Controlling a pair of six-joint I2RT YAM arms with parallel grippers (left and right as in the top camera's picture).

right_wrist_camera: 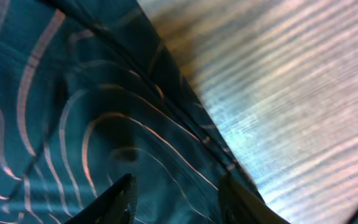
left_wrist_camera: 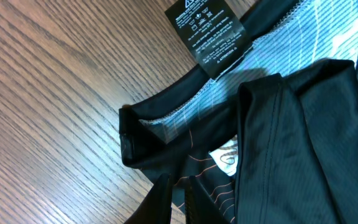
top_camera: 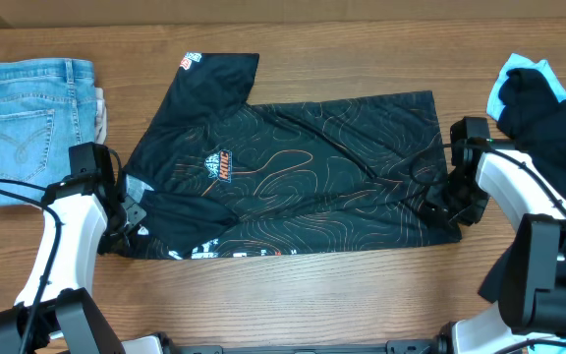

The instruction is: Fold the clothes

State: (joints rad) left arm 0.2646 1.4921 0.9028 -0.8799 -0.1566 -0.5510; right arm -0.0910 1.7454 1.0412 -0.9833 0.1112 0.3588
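The black jersey (top_camera: 293, 167) with thin orange contour lines lies spread across the table, collar to the left and hem to the right. Its lower edge is folded over and shows white lettering. My left gripper (top_camera: 126, 214) is at the collar end. In the left wrist view its fingers (left_wrist_camera: 178, 186) are nearly together, pinching the jersey (left_wrist_camera: 303, 124) just below the collar and care label (left_wrist_camera: 210, 28). My right gripper (top_camera: 452, 202) is at the hem's lower right corner. In the right wrist view it (right_wrist_camera: 176, 193) is open, straddling the jersey's hem edge (right_wrist_camera: 73, 93).
Folded light-blue jeans (top_camera: 32, 118) lie at the far left. A pile of plain black and light-blue garments (top_camera: 548, 108) sits at the far right, behind my right arm. Bare wooden table (top_camera: 342, 295) runs along the front.
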